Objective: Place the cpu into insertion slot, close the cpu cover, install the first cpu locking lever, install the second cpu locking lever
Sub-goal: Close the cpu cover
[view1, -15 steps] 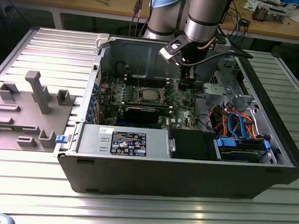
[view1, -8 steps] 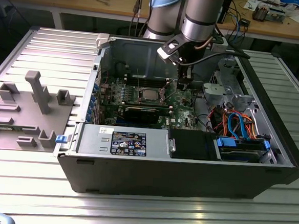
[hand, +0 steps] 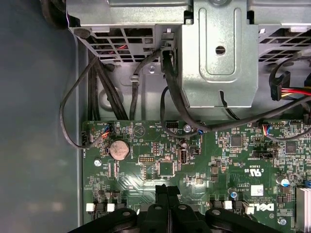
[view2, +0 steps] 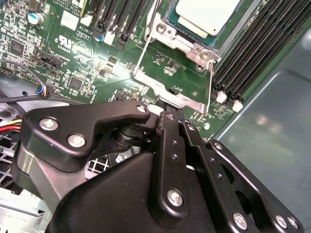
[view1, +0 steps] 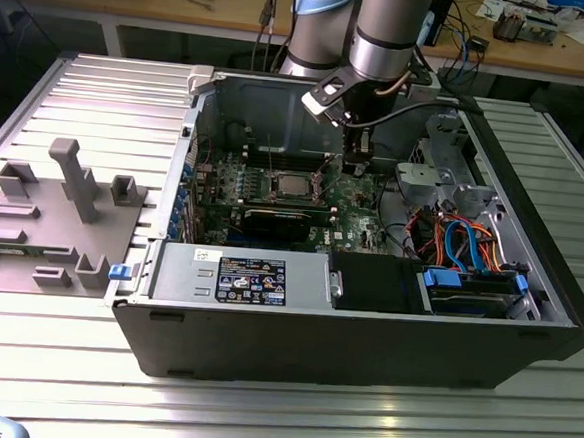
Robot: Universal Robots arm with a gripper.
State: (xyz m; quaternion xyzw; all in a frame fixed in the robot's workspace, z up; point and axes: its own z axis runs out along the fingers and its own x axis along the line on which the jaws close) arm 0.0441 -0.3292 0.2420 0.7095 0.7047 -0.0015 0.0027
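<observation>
An open computer case point(view1: 363, 344) of dark sheet metal lies on a ribbed aluminium table point(view1: 279, 409), and the arm's gripper point(view1: 354, 166) reaches down into it over the green motherboard point(view1: 358, 209). The cpu point(view2: 206, 14), a flat square chip with a matte silver-grey lid, already sits in the insertion slot point(view2: 187, 44), whose bright stamped-metal rim frames it. In the exterior view the chip point(view1: 286, 186) lies on the exterior view's left of the gripper. The cpu cover point(view2: 167, 94), a thin silvery frame plate, is swung up off the socket with its slim side rails running back toward the hinge. Its free edge lies right at the tips of the gripper point(view2: 171, 116). The black, bolted linkage fingers point(view2: 167, 141) are drawn together, and in the first wrist view the gripper point(hand: 167, 188) shows only a hairline seam between its tips. Whether that seam pinches the plate's edge cannot be told. Long black memory slots point(view2: 262, 43) with white end clips run beside the socket. Beyond the fingertips, the first wrist view shows a round silver coin cell point(hand: 118, 149) on the board, glossy black cables point(hand: 175, 97) and a perforated grey steel drive cage point(hand: 218, 53). A grey moulded fixture point(view1: 62, 213) stands on the table right beside the case.
</observation>
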